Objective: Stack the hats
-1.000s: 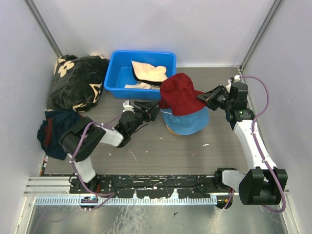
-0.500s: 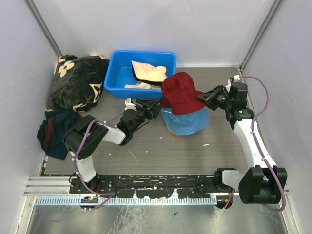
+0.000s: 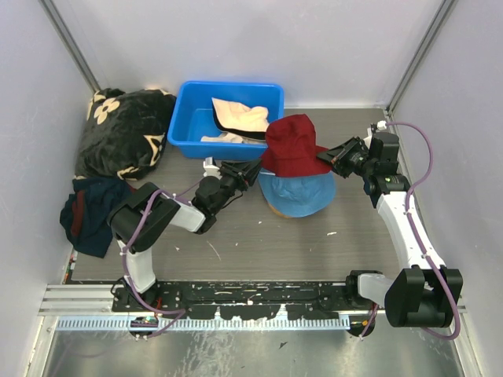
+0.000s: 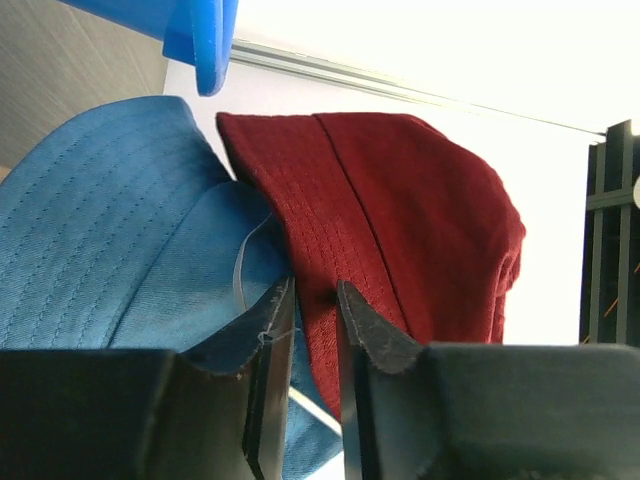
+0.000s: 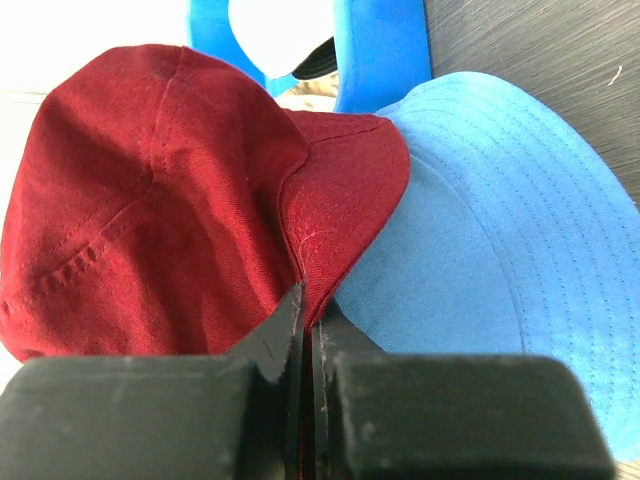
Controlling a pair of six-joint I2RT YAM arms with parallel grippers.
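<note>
While the right gripper (image 3: 324, 159) is clenched on the brim of the dark red hat (image 3: 292, 145), you have that hat lifted off the surface (image 3: 259, 243) and hanging over the light blue hat (image 3: 299, 196). The right wrist view confirms the grip: the jaws are pressed together with the red brim's edge pinched between them.

The left gripper (image 3: 253, 171) is at the opposite, left side of the red brim. In the left wrist view its fingers (image 4: 362, 325) stand close together with a narrow gap, and red fabric shows in that gap. You cannot tell whether they pinch the brim or only flank it.

The light blue hat sits crown up on the surface, directly below the red one. A cream-beige edge (image 3: 272, 209) shows under its near-left brim.

Another cream-beige hat (image 3: 240, 116) lies in the blue bin (image 3: 189, 118) at the back, just behind the left gripper.

A black blanket with cream flowers (image 3: 122, 129) is bunched at back left, and a navy cloth (image 3: 88, 212) lies in front of it.
</note>
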